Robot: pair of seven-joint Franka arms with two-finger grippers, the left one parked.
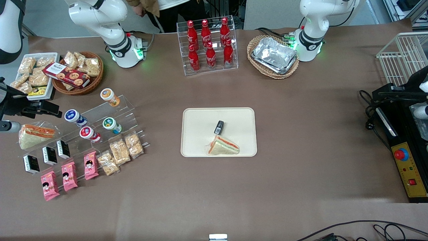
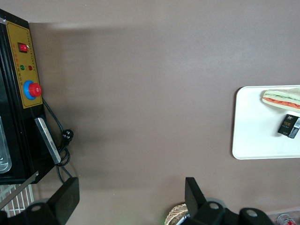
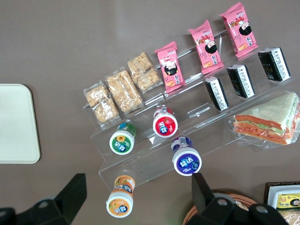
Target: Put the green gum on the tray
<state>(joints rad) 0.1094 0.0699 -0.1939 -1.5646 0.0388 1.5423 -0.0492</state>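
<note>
The green gum (image 1: pixel 112 125) is a small white bottle with a green-ringed lid, lying on a middle step of the clear acrylic stand (image 1: pixel 100 134) at the working arm's end of the table. It also shows in the right wrist view (image 3: pixel 122 140). The cream tray (image 1: pixel 197 134) lies mid-table and holds a wrapped sandwich (image 1: pixel 224 146) and a small black packet (image 1: pixel 219 127); its edge shows in the right wrist view (image 3: pixel 16 122). My gripper (image 3: pixel 138 197) is open and empty, high above the stand, over the orange-lidded bottle (image 3: pixel 120 199). In the front view it (image 1: pixel 43 107) hangs beside the stand.
On the stand are a blue-lidded bottle (image 1: pixel 75 117), a red-lidded bottle (image 1: pixel 89 134), cracker bags (image 1: pixel 120 152), pink packets (image 1: pixel 68 175) and black packets (image 1: pixel 50 155). A wrapped sandwich (image 1: pixel 35 135) lies on it too. A cola rack (image 1: pixel 209 45) and a foil-tray basket (image 1: pixel 273 56) stand farther back.
</note>
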